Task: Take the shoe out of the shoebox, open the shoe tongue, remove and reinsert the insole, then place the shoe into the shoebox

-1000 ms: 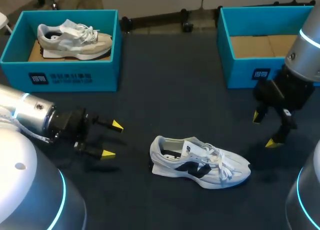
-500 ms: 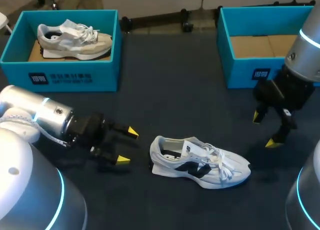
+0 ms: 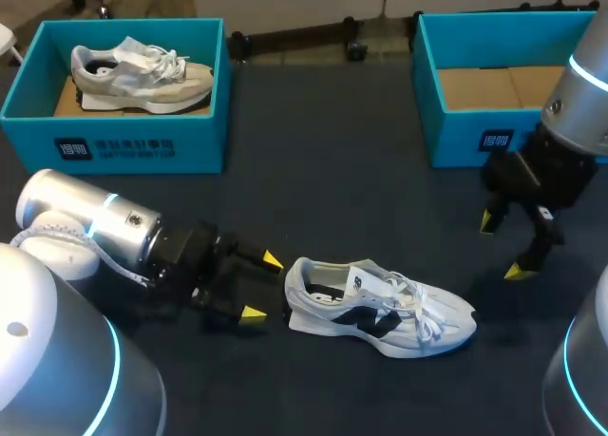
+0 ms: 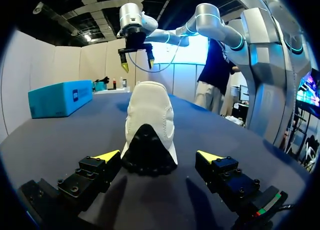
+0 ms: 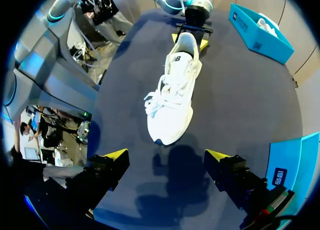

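The left hand point(image 3: 263, 287) is held low with its fingers apart, lined up with the heel of the white shoe point(image 3: 380, 308), likely so it can be gripped (nothing is touched yet). The right hand point(image 3: 503, 246) is spread apart too, near the toe. The shoe is laid on the counter point(image 3: 313, 170), outside the boxes. The right shoebox point(image 3: 475, 137) is seen empty; a grey shoe point(image 3: 142, 72) is kept in the left shoebox point(image 3: 123, 142).

White sneaker point(image 3: 380, 308) with dark side mark, white laces: upright on its sole, lower centre of frame, heel left, toe right, out on the dark tabletop. Teal shoebox point(image 3: 456, 137), upper right: open, lidless, brown cardboard floor bare. Second teal shoebox point(image 3: 123, 137), upper left, holds a grey-beige sneaker point(image 3: 142, 73).
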Controlling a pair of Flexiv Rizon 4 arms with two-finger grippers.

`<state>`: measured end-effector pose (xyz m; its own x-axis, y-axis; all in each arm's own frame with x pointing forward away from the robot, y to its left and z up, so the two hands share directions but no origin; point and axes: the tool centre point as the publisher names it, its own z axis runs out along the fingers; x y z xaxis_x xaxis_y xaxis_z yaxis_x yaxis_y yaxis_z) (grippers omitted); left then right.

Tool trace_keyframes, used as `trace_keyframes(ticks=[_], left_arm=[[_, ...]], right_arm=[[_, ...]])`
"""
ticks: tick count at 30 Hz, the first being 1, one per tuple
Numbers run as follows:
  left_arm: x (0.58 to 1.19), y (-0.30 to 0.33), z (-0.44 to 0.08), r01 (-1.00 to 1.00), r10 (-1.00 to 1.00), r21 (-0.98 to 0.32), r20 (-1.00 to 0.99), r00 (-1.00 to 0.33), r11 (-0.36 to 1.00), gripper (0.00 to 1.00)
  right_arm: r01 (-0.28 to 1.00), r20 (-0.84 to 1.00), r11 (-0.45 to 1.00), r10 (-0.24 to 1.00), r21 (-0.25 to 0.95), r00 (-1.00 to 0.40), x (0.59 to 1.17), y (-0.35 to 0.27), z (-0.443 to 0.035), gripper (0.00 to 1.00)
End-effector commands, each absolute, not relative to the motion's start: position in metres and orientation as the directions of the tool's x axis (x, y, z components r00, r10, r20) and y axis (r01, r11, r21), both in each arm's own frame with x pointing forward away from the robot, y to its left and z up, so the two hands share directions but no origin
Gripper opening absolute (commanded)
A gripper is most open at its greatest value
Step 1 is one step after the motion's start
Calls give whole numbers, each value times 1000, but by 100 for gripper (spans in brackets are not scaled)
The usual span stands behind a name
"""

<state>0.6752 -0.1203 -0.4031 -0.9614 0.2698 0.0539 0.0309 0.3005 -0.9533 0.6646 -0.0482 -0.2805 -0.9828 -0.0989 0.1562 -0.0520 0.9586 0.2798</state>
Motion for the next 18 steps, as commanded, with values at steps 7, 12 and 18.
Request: trace_keyframes(ticks=[7,12,18], left_arm=[[674,-131,-405,42,267,-956,39,-963,291,100],[674,-136,-405,50,266,-959,28,-964,280,100],[677,-145,-405,42,259,-962,31,-965,272,100]], right_arm=[[-53,156,959,-99,278,-983,664,-48,-281,100],[-53,156,959,-99,278,-983,664,-48,-281,100],[-53,156,959,-99,278,-983,664,-48,-281,100]])
